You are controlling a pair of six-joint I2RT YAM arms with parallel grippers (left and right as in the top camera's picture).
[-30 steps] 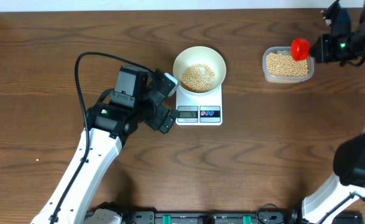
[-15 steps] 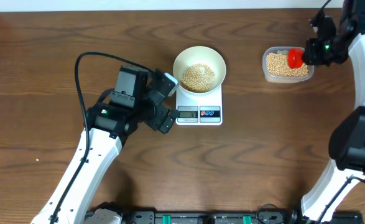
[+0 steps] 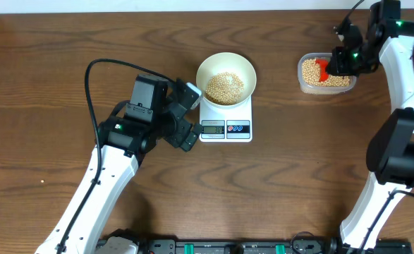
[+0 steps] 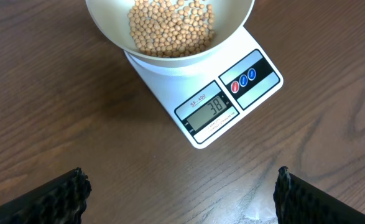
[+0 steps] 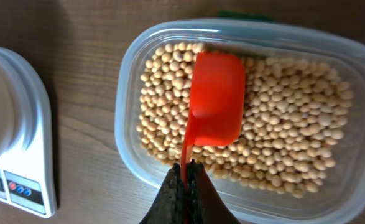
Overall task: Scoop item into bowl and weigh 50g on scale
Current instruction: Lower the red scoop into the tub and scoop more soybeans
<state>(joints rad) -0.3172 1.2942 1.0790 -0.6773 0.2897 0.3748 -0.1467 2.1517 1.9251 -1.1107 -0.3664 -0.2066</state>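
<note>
Right hand [image 5: 184, 180]: fingers pressed together, pinching thin handle of red scoop [image 5: 214, 99]. Scoop inside rim of clear tub [image 5: 127, 93], over beans [image 5: 288, 130] heaped there; touching beans or just above them, cannot tell. Tub on surface [image 3: 298, 176], well right of scale [image 3: 226, 128]. White bowl [image 3: 203, 65] sits on scale, more beans pooled at its bottom. Display [image 4: 212, 107] reads 38. Left hand [image 4: 179, 190]: fingers spread wide, holding nothing, just left of scale.

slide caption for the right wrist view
Right gripper, jaws shut on a red scoop, over beans in a clear tub
</note>
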